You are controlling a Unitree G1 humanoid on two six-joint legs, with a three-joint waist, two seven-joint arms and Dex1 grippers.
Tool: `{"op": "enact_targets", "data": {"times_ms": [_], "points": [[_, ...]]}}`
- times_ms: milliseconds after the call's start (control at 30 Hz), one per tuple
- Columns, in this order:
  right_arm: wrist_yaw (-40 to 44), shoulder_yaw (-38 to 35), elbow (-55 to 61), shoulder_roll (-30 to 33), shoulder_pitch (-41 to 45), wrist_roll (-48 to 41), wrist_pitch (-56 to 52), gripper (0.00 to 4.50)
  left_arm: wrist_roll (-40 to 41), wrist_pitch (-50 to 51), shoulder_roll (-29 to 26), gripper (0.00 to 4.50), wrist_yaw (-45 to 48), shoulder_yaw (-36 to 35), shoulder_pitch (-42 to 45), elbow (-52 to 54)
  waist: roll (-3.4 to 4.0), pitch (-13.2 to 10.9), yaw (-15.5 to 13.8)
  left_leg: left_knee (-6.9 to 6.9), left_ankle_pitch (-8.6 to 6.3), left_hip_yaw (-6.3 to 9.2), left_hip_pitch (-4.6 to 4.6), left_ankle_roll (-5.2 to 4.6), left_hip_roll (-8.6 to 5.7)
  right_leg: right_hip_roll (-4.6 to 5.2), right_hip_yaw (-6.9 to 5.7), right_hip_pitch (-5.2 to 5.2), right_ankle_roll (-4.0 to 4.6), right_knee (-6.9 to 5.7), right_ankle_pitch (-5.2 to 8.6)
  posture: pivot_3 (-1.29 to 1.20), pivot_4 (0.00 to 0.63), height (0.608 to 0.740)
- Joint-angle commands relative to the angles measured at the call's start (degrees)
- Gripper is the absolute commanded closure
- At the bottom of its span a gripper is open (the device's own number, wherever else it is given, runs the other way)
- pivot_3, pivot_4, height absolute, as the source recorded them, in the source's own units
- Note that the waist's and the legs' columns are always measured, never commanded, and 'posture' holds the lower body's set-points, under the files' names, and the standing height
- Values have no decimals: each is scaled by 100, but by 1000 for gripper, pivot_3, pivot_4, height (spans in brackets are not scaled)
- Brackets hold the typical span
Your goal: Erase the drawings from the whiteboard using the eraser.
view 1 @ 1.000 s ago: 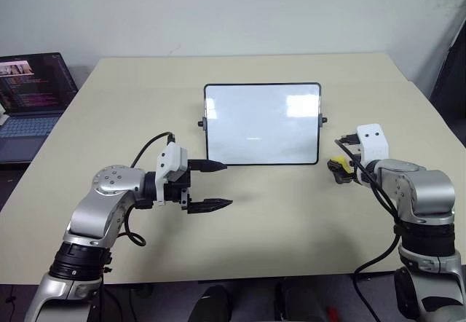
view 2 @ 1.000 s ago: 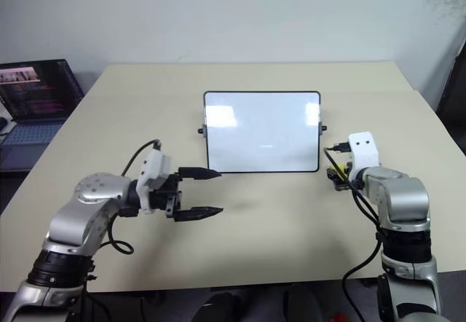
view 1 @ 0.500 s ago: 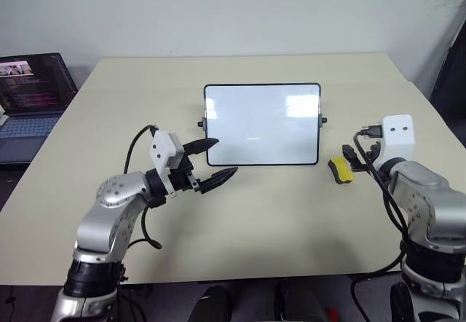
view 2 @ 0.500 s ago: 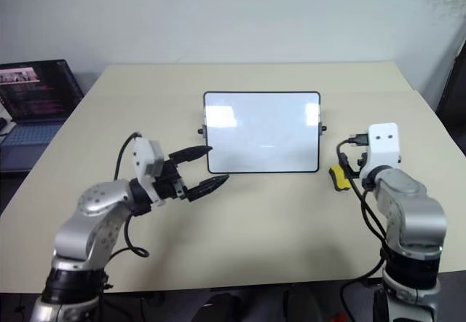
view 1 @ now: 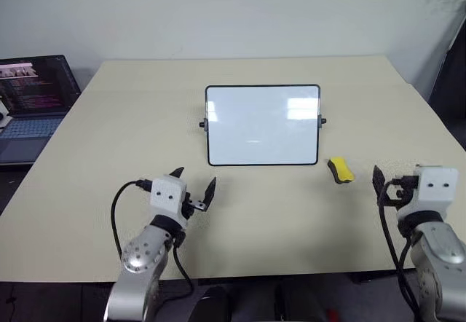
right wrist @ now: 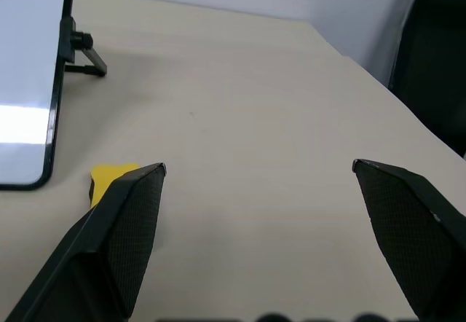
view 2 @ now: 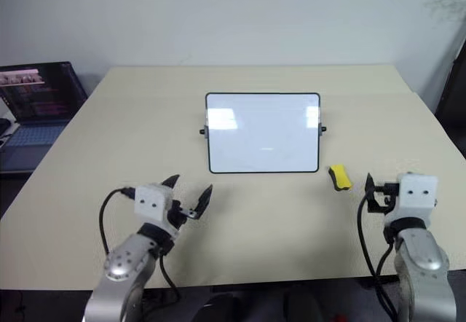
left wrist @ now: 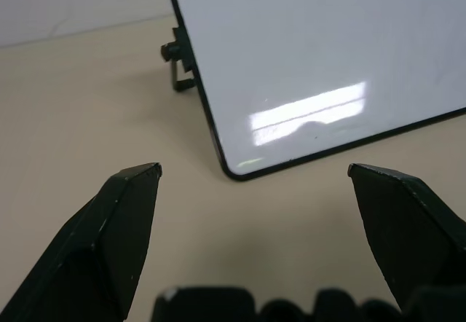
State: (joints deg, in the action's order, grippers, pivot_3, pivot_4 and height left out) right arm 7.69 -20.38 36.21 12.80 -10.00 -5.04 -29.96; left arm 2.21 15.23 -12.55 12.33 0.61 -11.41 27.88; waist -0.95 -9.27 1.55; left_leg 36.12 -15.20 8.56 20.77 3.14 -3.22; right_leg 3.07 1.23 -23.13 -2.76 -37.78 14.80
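Beige and matte, the rectangular tabletop fills the head views under a plain pale wall, with an open dark laptop at its far left edge. At the table's middle stands the small glossy whiteboard with a thin black frame, its face blank white, and the small oblong yellow eraser lies flat on the table just beside the board's lower right corner, touched by nothing. Near the front edge the left gripper and the right gripper both sit well short of the board. From the left wrist, two black fingers stand wide apart, framing the whiteboard's lower corner. From the right wrist, the jaws likewise gape, with the eraser beside one finger.
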Motion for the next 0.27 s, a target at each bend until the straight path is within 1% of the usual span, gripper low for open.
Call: {"op": "enact_targets", "data": {"times_ms": [33,167,267], "points": [[-31,15,185,-116,-322,31,509,32,-301,-215,180,0,-407,-29,-223,422,2,2,-2,1,0,0,0,0,0,0,0,1,0,-1,0,0,150,740],[10,266,282,-176,-643,36,640,32,-459,-306,226,0,-480,117,-418,412,4,3,-3,2,0,-1,0,-1,1,0,0,2,0,-1,1,0,150,740],[-119,253,291,-200,-577,11,596,32,-413,-355,198,0,-413,107,-393,350,3,3,-4,2,0,-1,1,-1,-1,0,-1,2,0,0,1,0,150,740]]}}
